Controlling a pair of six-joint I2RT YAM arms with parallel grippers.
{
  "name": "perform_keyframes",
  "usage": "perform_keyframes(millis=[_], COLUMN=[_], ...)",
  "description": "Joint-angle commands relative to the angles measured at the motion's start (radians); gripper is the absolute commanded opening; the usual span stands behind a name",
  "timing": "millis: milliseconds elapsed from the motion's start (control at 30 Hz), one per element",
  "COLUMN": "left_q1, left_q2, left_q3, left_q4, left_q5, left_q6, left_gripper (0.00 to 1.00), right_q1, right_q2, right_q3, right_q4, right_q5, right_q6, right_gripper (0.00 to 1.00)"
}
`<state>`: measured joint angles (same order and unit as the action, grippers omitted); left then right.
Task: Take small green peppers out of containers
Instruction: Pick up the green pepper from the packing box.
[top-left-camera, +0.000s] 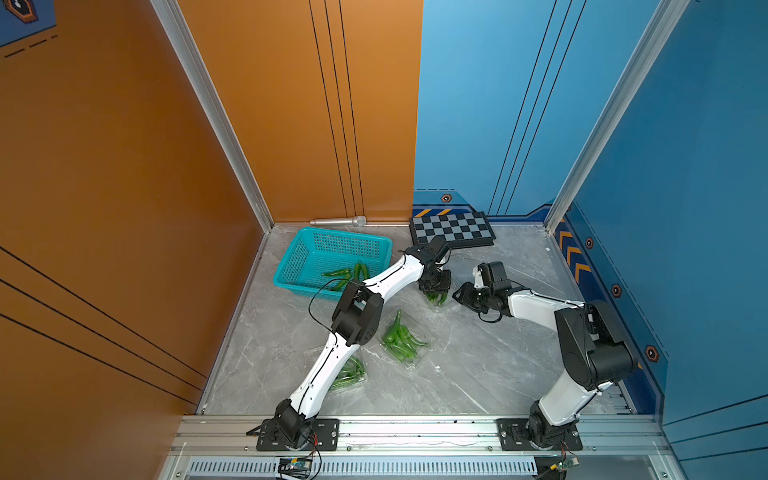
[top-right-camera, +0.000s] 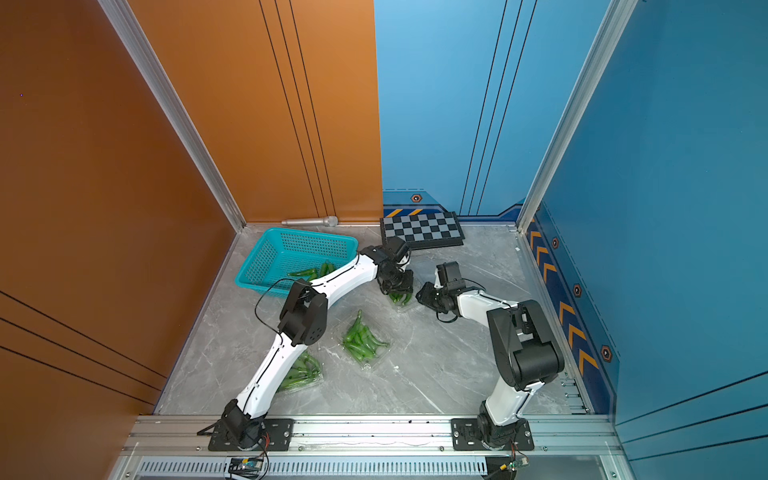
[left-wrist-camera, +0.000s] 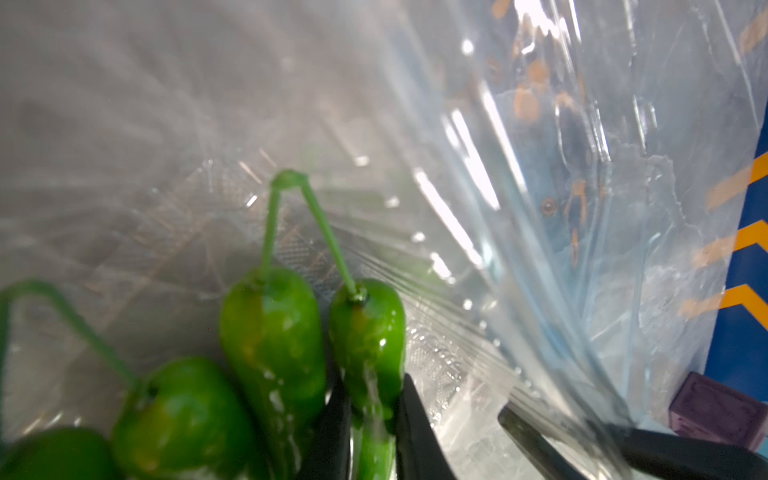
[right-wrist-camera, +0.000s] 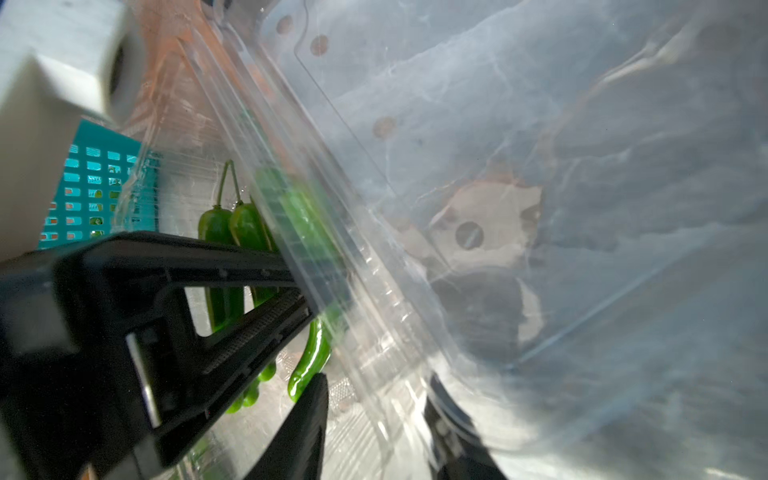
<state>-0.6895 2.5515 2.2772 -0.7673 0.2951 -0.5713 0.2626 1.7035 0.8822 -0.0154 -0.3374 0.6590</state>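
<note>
Nearest, a metal rail (top-left-camera: 415, 432) carries both arm bases. Just past it, on the grey marble-patterned tabletop (top-left-camera: 478, 374), the near box (top-left-camera: 353, 384) of clear plastic lies partly hidden under the left arm (top-left-camera: 324, 370), with green peppers (top-left-camera: 351, 372) inside. Beside it, out in the open, the middle box (top-left-camera: 409, 361) holds a loose heap of more.

Further back sits the far box (top-right-camera: 401, 306), where both claws meet. The left claw (left-wrist-camera: 371, 376) reaches down into it, and its two black fingers are closed narrowly on one pepper (left-wrist-camera: 368, 332), touching it on both sides. Three others lie just beside that one on the box floor, stems up. The box's lid (right-wrist-camera: 498, 166) stands raised, and it blocks and blurs much of both wrist views. The right claw (right-wrist-camera: 376, 378) comes in low from the side with the lid's edge running between its fingers. I cannot tell whether they pinch it.

Behind the left arm, a teal basket (top-left-camera: 307, 249) with perforated walls holds a few peppers, and the forearm crosses its near corner. A chessboard (top-left-camera: 453, 230) lies at the back, its near edge hidden by the left wrist. A silver microphone (top-left-camera: 338, 221) lies at the foot of the orange wall (top-left-camera: 124, 166). The blue wall (top-left-camera: 498, 104) meets it behind, and yellow chevrons (top-left-camera: 575, 257) line the right side.
</note>
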Motion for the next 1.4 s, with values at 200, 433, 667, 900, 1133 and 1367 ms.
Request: perform_keyframes(millis=[200,433,667,900,1133,1367], left_q1=[0.0,0.013,0.025,0.042,0.069,0.123], left_q2=[-0.077,-0.158,-0.218,-0.314,-0.418,-0.525], left_q3=[-0.045,-0.091,-0.127,-0.195,-0.261,-0.317], left_q4=[-0.014,-0.015,-0.015,-0.013,-0.015,-0.014], left_q5=[-0.041,-0.036,-0.011,-0.016,-0.03,-0.049], left_q6=[0.053,0.081,0.097,0.123,0.152,0.173], left_gripper=[0.02,0.0,0.0,0.0,0.0,0.0], right_q1=[0.006,-0.001,-0.005,-0.008,-0.009,-0.006], right_q2=[-0.025,-0.023,-0.021,-0.012,-0.007,-0.005], right_q3=[-0.005,-0.002,0.004,0.012,0.019,0.032], right_q4=[-0.016,-0.022,-0.026,-0.027,-0.029,-0.036], right_q5=[-0.003,-0.002,-0.002,-0.007,-0.006,-0.006], right_q6=[-0.024,-0.025,-0.029,-0.029,-0.03,-0.032], right_gripper=[0.4,0.4,0.4,0.4,0.41,0.4])
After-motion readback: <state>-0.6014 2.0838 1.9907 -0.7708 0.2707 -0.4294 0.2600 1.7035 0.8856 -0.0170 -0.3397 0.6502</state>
